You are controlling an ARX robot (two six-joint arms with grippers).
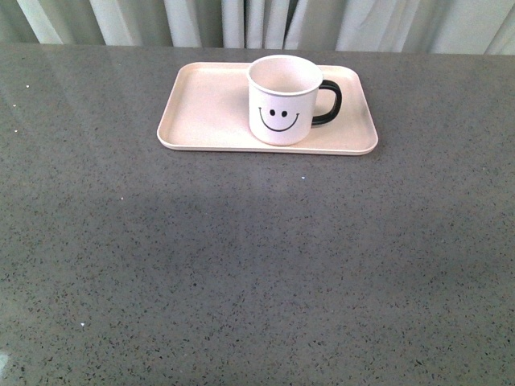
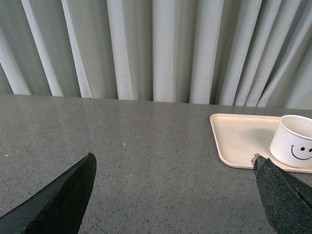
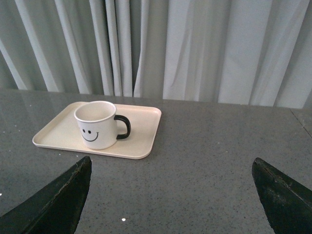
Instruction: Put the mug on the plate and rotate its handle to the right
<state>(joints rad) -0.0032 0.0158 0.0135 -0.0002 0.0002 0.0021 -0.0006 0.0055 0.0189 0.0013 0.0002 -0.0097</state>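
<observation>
You are looking at a grey speckled stone-like tabletop (image 1: 241, 265) with pale pleated curtains (image 1: 241, 20) hanging behind its far edge. Toward the far side, a flat rectangular pale pink-beige plate (image 1: 205, 108) with rounded corners and a low raised rim is lying flat, and it is carrying one thing only: a white cylindrical mug (image 1: 283, 100) with a black smiley face, sitting upright right of the plate's middle and showing an empty cream interior. The face is pointing toward you in the front view, and the glossy black C-shaped handle (image 1: 328, 103) is sticking out to the right, staying over the plate's surface. Neither arm is showing in the front view. In the left wrist view, the left gripper (image 2: 173, 187) is standing wide apart with nothing between its dark fingers (image 2: 63, 200), and the mug is sitting well off toward its right finger. In the right wrist view, the right gripper (image 3: 170, 192) is likewise spread wide and carrying nothing, with the mug and plate lying well ahead, beyond its left finger (image 3: 61, 202).
</observation>
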